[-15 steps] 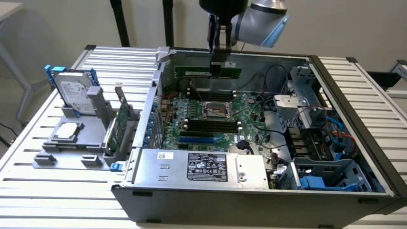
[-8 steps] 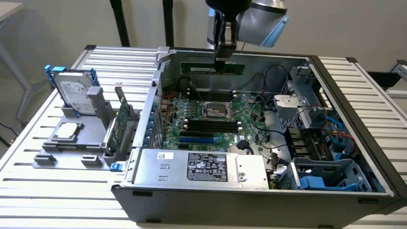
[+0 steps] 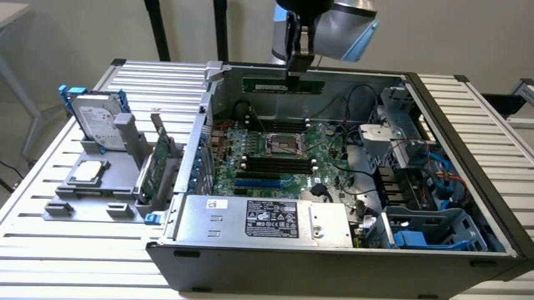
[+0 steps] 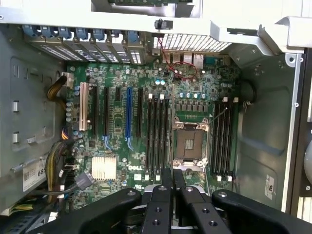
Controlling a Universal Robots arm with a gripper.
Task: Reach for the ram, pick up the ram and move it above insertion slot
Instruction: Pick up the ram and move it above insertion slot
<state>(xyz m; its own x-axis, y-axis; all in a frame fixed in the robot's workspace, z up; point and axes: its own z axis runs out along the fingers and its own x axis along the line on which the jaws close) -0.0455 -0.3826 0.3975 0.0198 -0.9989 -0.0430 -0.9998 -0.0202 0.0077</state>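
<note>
In the exterior view my gripper (image 3: 296,75) hangs over the far side of the open computer case (image 3: 334,262). It is shut on the ram (image 3: 271,85), a thin green stick with a white label, held level above the case's back wall. Below lies the motherboard (image 3: 276,147) with black memory slots (image 3: 276,164) on both sides of the CPU socket (image 3: 282,144). The wrist view looks straight down at the board. There the gripper (image 4: 173,181) has its black fingers (image 4: 158,204) pressed close together, over the long memory slots (image 4: 158,136) beside the CPU socket (image 4: 189,146).
At the exterior view's left, a grey fixture (image 3: 62,209) holds an upright hard drive (image 3: 99,122) and a lower green expansion card (image 3: 154,169). Inside the case are the power supply (image 3: 262,219), loose cables (image 3: 359,134) and a blue drive cage (image 3: 426,234).
</note>
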